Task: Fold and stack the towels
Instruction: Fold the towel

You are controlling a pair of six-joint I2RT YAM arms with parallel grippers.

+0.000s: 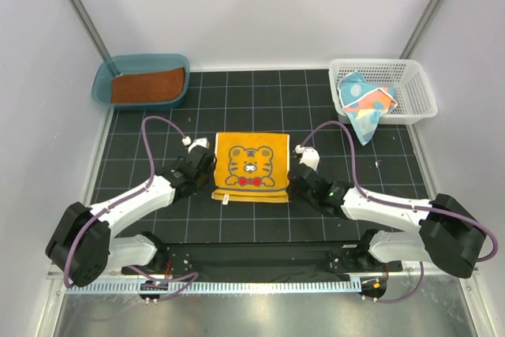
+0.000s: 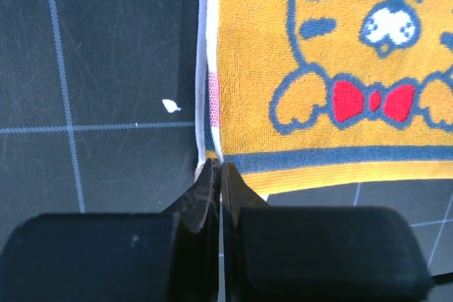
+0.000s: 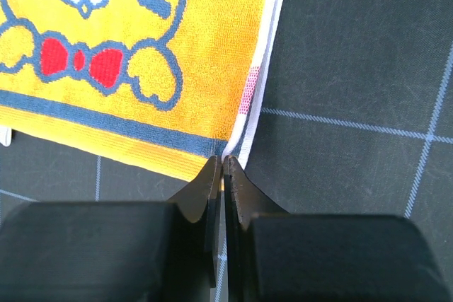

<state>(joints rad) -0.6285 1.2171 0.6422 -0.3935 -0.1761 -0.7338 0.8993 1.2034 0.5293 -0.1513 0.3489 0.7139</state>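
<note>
A yellow-orange towel (image 1: 251, 165) with a navy tiger figure and a red bow tie lies flat in the middle of the black grid mat. My left gripper (image 1: 211, 180) is shut on the towel's white left hem by the near-left corner (image 2: 212, 148). On the other side, my right gripper (image 1: 291, 182) is shut on the white right hem at the near-right corner (image 3: 237, 148). Both pairs of fingers are low on the mat. A rust-brown towel (image 1: 147, 85) lies in the teal tub. A teal spotted towel (image 1: 364, 105) hangs over the basket's front wall.
The teal tub (image 1: 140, 60) stands at the back left corner of the mat. The white lattice basket (image 1: 417, 86) stands at the back right. Grey walls close in the left, right and far sides. Purple cables loop over both arms.
</note>
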